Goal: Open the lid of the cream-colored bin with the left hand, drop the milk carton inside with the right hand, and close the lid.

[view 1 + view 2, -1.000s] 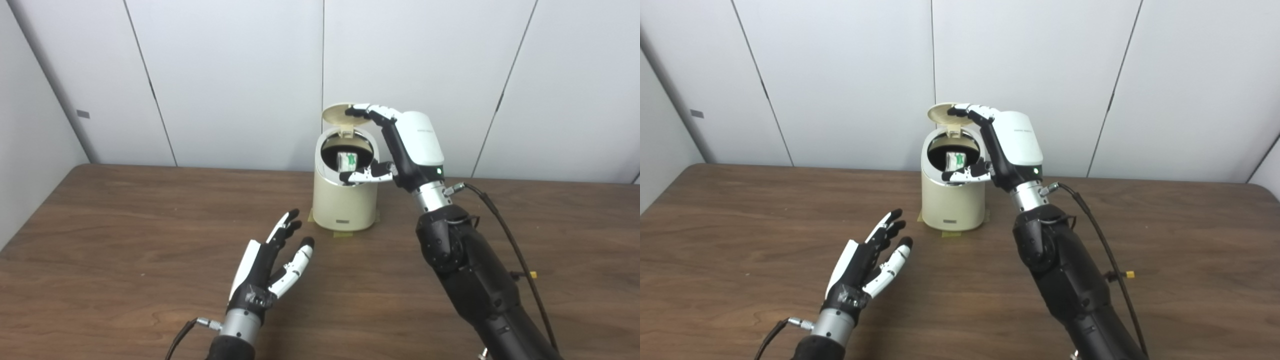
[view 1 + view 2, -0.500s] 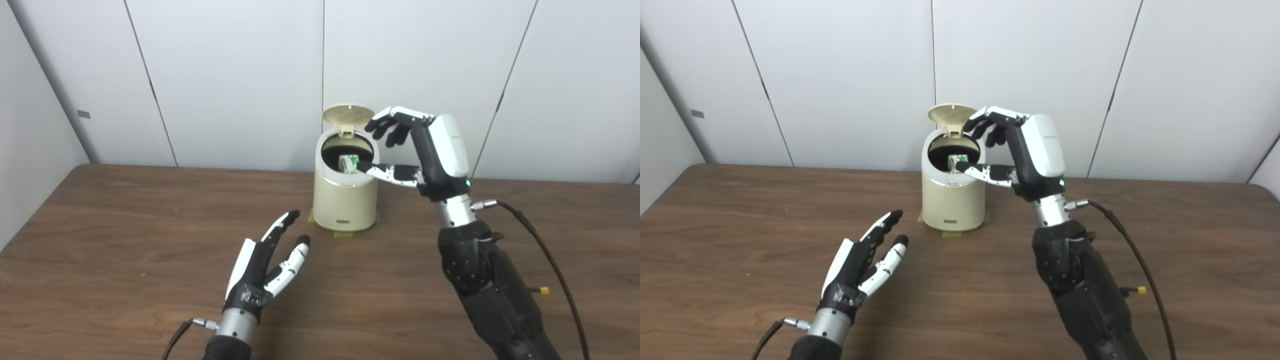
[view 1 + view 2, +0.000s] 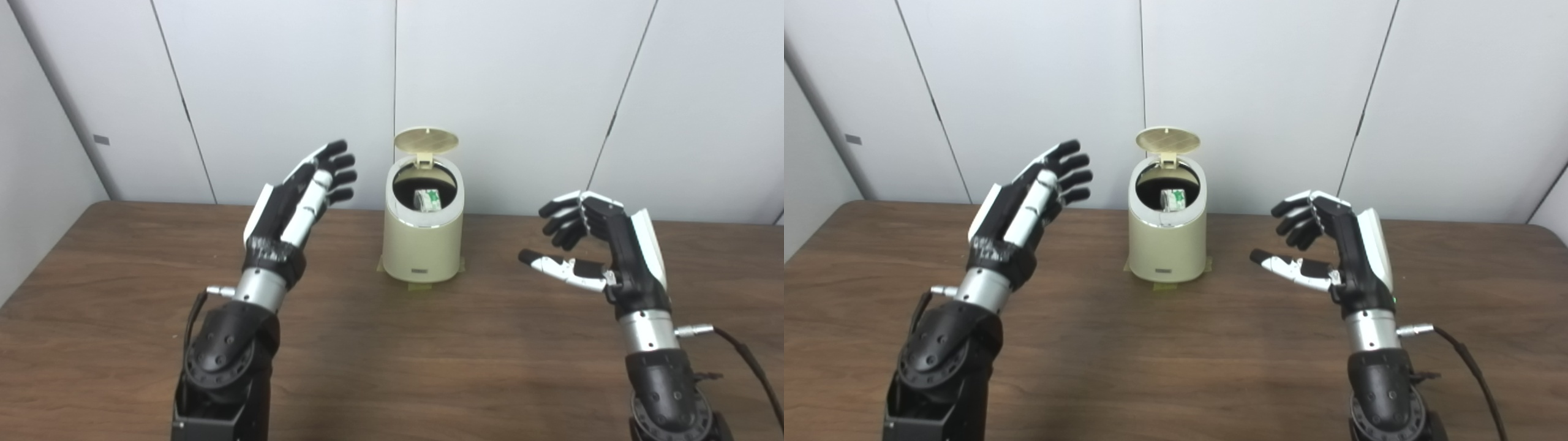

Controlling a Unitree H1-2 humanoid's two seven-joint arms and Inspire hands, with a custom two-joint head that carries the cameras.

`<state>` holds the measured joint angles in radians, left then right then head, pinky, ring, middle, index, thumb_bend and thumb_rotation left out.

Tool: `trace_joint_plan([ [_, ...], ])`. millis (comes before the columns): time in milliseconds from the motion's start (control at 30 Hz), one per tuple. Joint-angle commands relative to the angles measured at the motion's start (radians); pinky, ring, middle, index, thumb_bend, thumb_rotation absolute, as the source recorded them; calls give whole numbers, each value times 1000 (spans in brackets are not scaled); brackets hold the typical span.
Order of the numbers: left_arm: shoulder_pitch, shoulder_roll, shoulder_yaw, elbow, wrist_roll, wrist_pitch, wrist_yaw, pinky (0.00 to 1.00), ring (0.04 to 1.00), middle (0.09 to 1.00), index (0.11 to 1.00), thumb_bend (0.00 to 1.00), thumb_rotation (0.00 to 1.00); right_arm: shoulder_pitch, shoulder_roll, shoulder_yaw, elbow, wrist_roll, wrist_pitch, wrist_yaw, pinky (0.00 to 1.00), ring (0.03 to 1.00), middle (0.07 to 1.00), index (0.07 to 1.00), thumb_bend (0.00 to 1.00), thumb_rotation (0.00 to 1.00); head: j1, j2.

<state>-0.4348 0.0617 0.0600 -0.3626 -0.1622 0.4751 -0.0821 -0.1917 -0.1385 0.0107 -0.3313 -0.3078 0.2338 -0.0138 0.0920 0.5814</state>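
Observation:
The cream-colored bin (image 3: 422, 242) stands at the back middle of the table, its round lid (image 3: 426, 140) tipped up on the rear hinge. Inside the dark opening lies the milk carton (image 3: 427, 199), white with green print. My left hand (image 3: 298, 205) is raised to the left of the bin, fingers spread and empty, fingertips level with the lid. Lower down, to the right of the bin and apart from it, my right hand (image 3: 597, 248) is open, fingers curled and thumb pointing toward the bin.
The brown wooden table (image 3: 392, 361) runs wide in front of the bin. White wall panels (image 3: 502, 92) stand close behind the bin. A black cable (image 3: 750, 361) trails from my right wrist at the lower right.
My right hand has drawn back from the bin's opening, down and to the right. My left hand has risen from low over the table up to the bin's left side. The carton stays inside.

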Motion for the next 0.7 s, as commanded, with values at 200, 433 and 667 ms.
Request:
trace_joint_plan([
  [200, -289, 151, -119, 188, -109, -5, 64, 830, 848, 861, 853, 420, 799, 94, 46, -66, -79, 235, 38, 54, 473, 536, 587, 498, 503, 149, -13, -7],
  [433, -417, 152, -196, 311, -59, -6, 47, 855, 871, 880, 869, 403, 811, 143, 75, -66, -124, 296, 153, 58, 638, 720, 752, 770, 586, 578, -18, -13],
  [667, -499, 179, -287, 480, 155, -185, -30, 843, 868, 865, 864, 361, 994, 190, 100, -74, -190, 420, 234, 62, 753, 800, 782, 799, 605, 837, -24, -20],
])
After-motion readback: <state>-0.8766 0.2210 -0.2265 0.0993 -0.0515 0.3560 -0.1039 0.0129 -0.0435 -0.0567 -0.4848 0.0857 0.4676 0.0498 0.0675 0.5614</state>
